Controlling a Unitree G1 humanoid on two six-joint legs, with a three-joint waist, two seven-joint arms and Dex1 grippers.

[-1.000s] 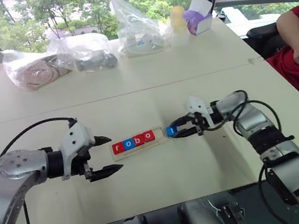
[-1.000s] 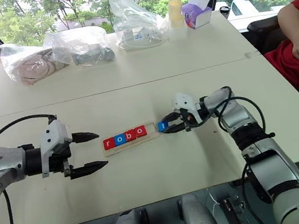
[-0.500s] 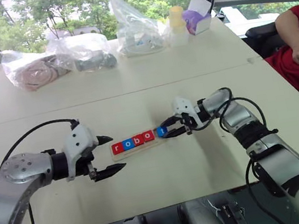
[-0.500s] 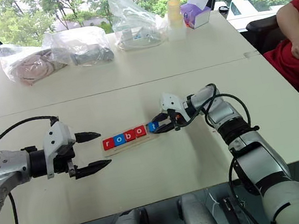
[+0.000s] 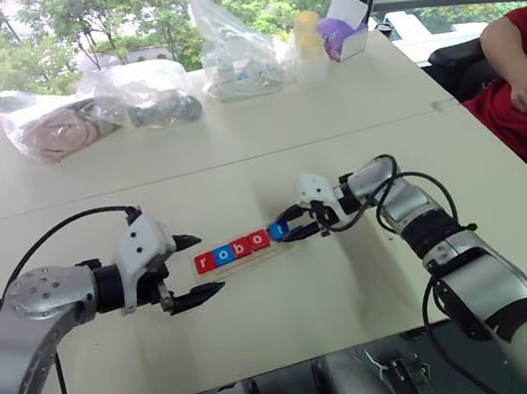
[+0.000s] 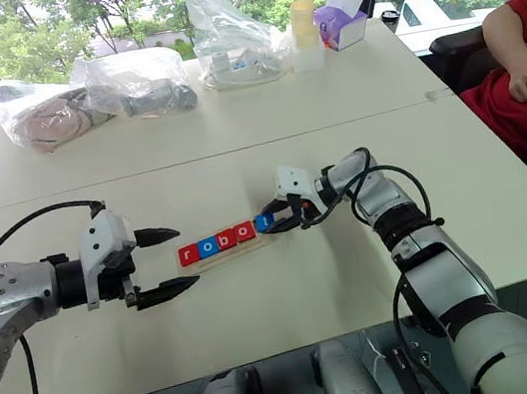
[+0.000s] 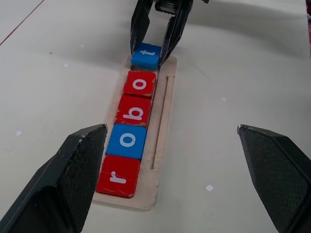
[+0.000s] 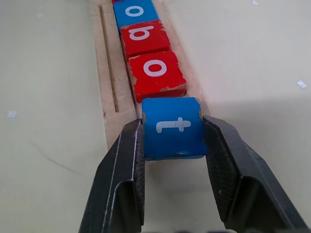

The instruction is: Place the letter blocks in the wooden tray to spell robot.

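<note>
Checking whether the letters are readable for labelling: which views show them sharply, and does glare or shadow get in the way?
Left wrist view: letter blocks crisp, its own fingers blurred. Right wrist view: t block sharp, soft shadow beneath. Left eye view: bright windows, letters tiny.

Your two head eyes are looking forward and down over the table (image 5: 267, 156) from nearly one spot (sharing the whole scene). Your wrist cameras are sitting close at opposite ends of the wooden tray (image 7: 163, 116), facing each other along it, both taking in the letter blocks (image 8: 150, 56).
</note>
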